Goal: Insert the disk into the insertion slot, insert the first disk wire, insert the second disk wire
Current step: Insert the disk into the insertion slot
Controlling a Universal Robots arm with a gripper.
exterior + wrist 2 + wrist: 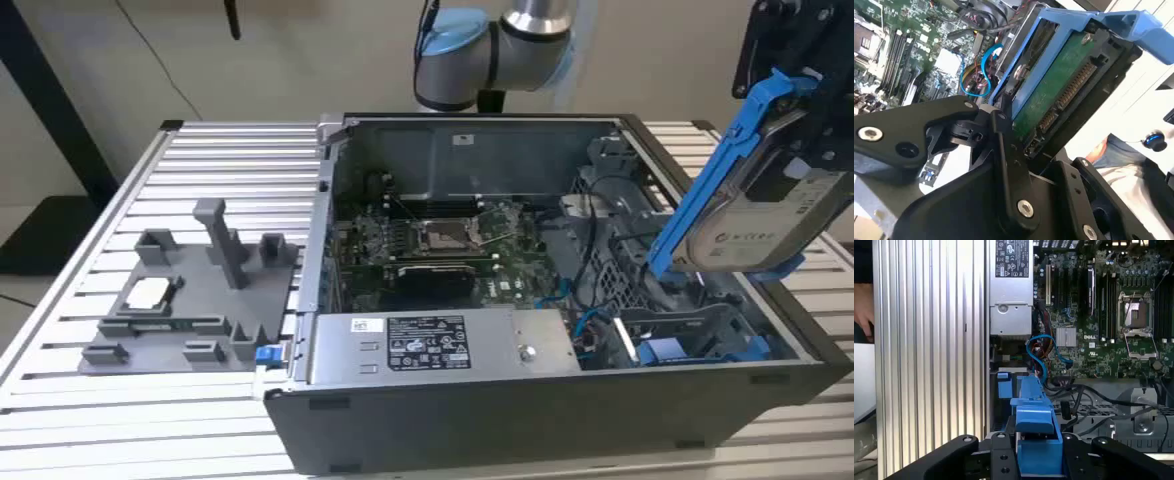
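Step in hand, as judged: seating the disk in the insertion slot; the two are not yet in contact. The hand (1038,454) is closed on the disk (750,215), with its black fingers (1003,142) clamped against the blue carrier bracket (1033,415). The green circuit board (1051,75) and connector edge (1076,82) are turned toward the second wrist view. The disk hangs high on the exterior view's right, tilted, its label face toward that camera, above and clear of the open computer case (534,425). The insertion slot (687,325) lies low on the exterior view's right inside the case, near the power-supply box (434,345), and looks unoccupied apart from a blue fitting (667,352) at its floor.

Findings for good execution: the tilt ought to be taken out so that the carrier's long edges run parallel to the bay walls before any descent. The bay looks about as wide as the carrier, so sideways error would likely jam a blue rail on the metal edge. A looped blue cable (1038,347) and dark wires (1089,400) lie just beside the bay, and the approach should keep them out of the carrier's path, lest they be pinched. Whether the connector edge will end up facing those cables cannot be confirmed here. Entry is best slow and straight, with a firm grip until the carrier seats. The grey fixture tray (187,300) on the tabletop (200,160) is well apart and of no concern.
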